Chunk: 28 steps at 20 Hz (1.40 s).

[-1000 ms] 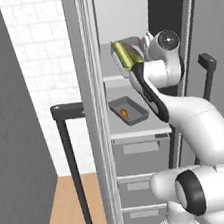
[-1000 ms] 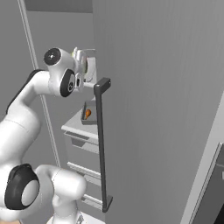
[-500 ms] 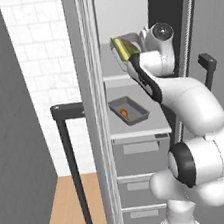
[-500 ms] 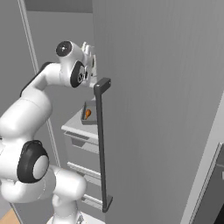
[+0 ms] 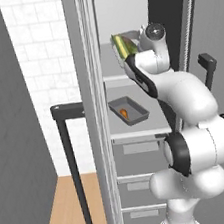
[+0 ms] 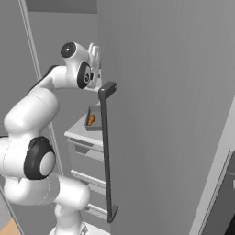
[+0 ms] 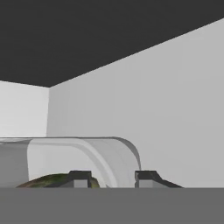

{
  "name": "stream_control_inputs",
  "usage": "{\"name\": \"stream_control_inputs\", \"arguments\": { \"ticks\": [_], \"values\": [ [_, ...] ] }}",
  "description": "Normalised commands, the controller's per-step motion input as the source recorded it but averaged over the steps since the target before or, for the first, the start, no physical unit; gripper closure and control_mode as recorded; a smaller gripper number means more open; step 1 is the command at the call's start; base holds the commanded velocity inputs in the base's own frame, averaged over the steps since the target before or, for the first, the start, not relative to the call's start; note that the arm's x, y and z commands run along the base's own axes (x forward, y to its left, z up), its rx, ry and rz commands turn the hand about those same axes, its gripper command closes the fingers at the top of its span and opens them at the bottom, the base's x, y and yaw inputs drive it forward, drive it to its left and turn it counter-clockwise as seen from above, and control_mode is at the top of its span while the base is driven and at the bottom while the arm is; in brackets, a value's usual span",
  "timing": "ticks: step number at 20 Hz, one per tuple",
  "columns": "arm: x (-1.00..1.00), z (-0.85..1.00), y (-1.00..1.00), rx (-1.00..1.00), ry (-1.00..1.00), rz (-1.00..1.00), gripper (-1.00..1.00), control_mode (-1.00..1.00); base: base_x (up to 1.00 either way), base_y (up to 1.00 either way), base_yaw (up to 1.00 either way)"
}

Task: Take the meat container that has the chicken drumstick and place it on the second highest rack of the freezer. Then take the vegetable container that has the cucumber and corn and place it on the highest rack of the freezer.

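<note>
Freezer (image 5: 124, 41) door's open, shelves above the grey drawers. Meat tray (image 5: 129, 110) with the drumstick (image 5: 124, 113) already sits mid-shelf on the second rack, near its front edge. I've got the gripper (image 5: 136, 47) up at the top rack (image 5: 113, 77), jaws narrowed on the rim of the veg tray (image 5: 124, 44). Tray's tilted, green cucumber showing, not yet resting on the board. My read: it needs levelling before release, otherwise the veg could slide out.

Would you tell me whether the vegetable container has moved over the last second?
Yes. The clear vegetable container held by the pincer has risen slightly above the grey shelf board, further into the freezer.
</note>
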Motion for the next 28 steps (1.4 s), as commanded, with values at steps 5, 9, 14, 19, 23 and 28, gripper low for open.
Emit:
{"name": "stream_control_inputs", "arguments": {
  "ticks": [5, 9, 14, 19, 23, 28],
  "values": [
    [0.3, -0.22, -0.11, 0.0, -0.02, -0.03, 1.0, -1.0, 0.0, 0.0, 0.0],
    [0.14, -0.07, -0.08, 0.0, 0.0, 0.0, 1.0, -1.0, 0.0, 0.0, 0.0],
    [0.0, 0.0, 0.0, 0.0, 0.0, 0.0, 1.0, -1.0, 0.0, 0.0, 0.0],
    [0.0, 0.0, 0.0, 0.0, 0.0, 0.0, -1.0, -1.0, 0.0, 0.0, 0.0],
    [0.0, 0.0, 0.0, 0.0, 0.0, 0.0, -1.0, -1.0, 0.0, 0.0, 0.0],
    [0.0, 0.0, 0.0, 0.0, 0.0, 0.0, -1.0, -1.0, 0.0, 0.0, 0.0]
  ]
}}
